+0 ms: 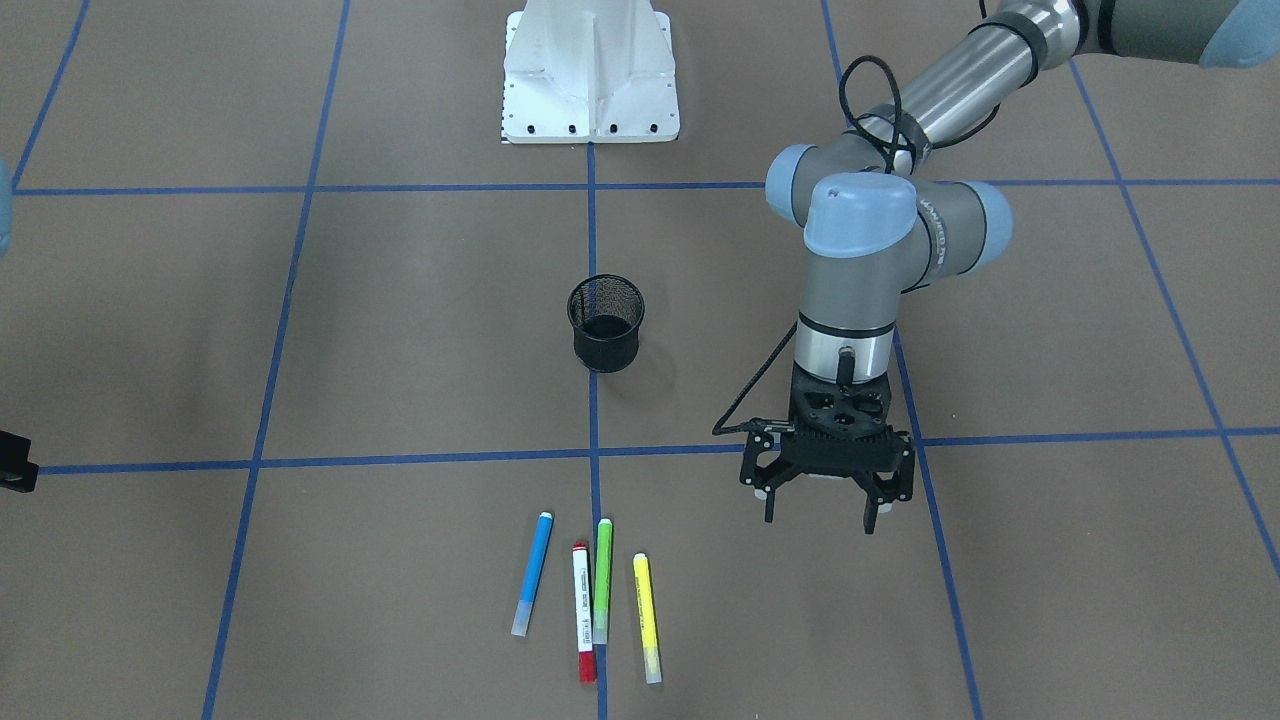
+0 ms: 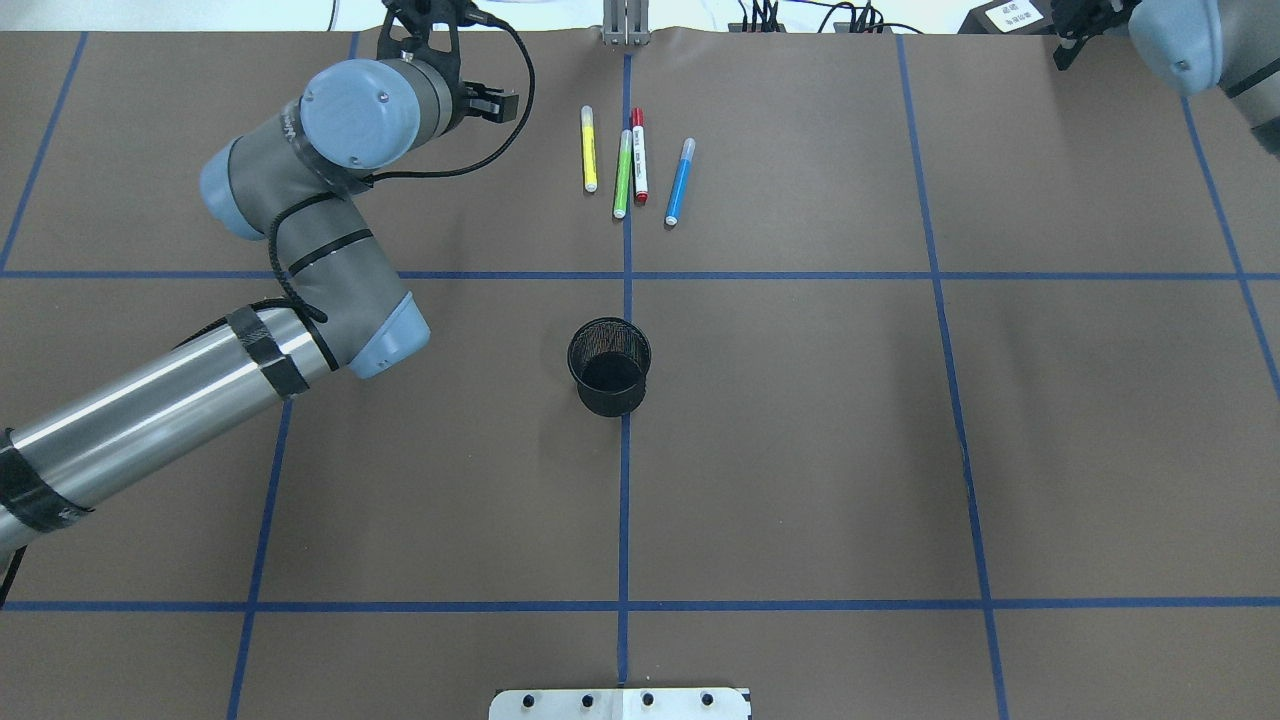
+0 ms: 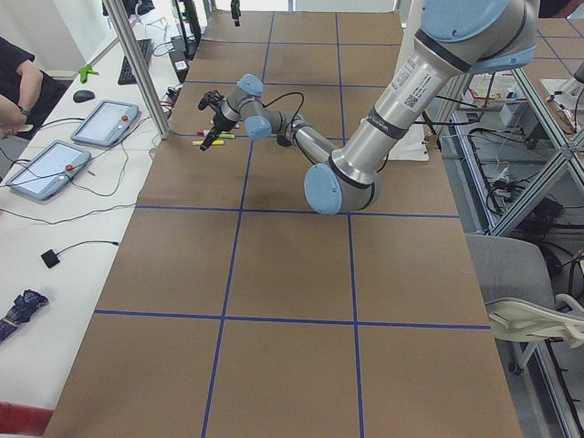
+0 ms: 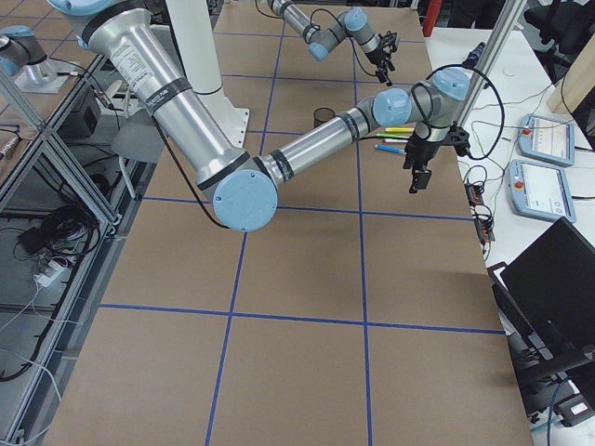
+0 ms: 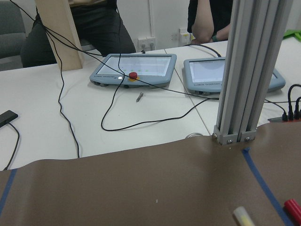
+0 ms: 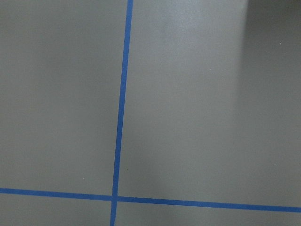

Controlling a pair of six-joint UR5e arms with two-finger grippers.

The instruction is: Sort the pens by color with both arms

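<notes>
Jaws on the left gripper (image 1: 820,512) stand wide apart with nothing between them. Its black fingers (image 1: 770,508) point down over bare brown tabletop (image 1: 400,330), off to one side of the pens.

Four slim pens lie flat and roughly parallel around the centre blue tape line: blue pen (image 1: 532,573), white pen with red ends (image 1: 583,612), green pen (image 1: 603,580), yellow pen (image 1: 647,618). Green and red-ended lie tight together, too close to say whether they touch. Blue and yellow sit apart on the flanks, yellow nearest the open jaws. Blue, green and yellow carry pale caps.

A round black wire-mesh cup (image 1: 606,323) stands upright on the centre line, well apart from the pens, toward the robot.

The right gripper (image 4: 416,178) hangs near the table's far edge, well apart from the pens. Whether its jaws are apart or together, I cannot tell.
</notes>
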